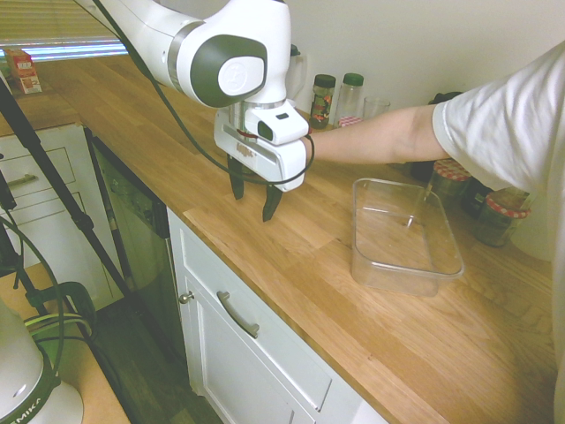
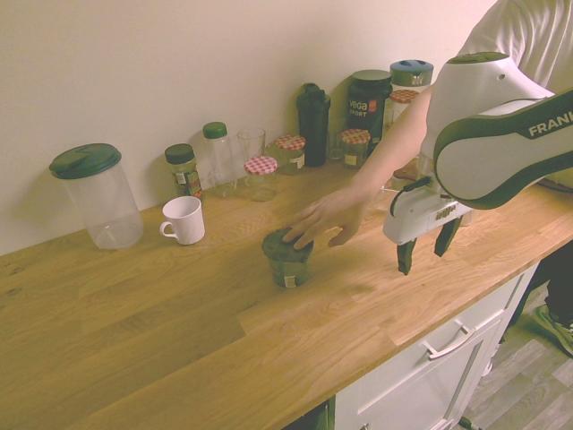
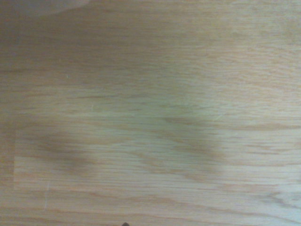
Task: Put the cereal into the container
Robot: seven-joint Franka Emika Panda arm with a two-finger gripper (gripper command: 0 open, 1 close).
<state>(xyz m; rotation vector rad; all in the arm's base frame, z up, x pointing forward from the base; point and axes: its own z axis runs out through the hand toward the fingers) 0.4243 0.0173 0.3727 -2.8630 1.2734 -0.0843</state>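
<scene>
The cereal, a short jar with a green label and dark top, stands upright on the wooden counter. A person's hand rests on its top. My gripper hangs open just above the counter, well to the right of the jar, with nothing between its fingers. In the first exterior view the gripper hides the jar. The container, a clear rectangular tub, sits empty on the counter to the right of the gripper. The wrist view shows only bare wood.
The person's arm reaches across behind the gripper. Along the wall stand a lidded clear canister, a white mug, spice jars, a glass, red-checked jars and dark tubs. The counter's front edge runs close by.
</scene>
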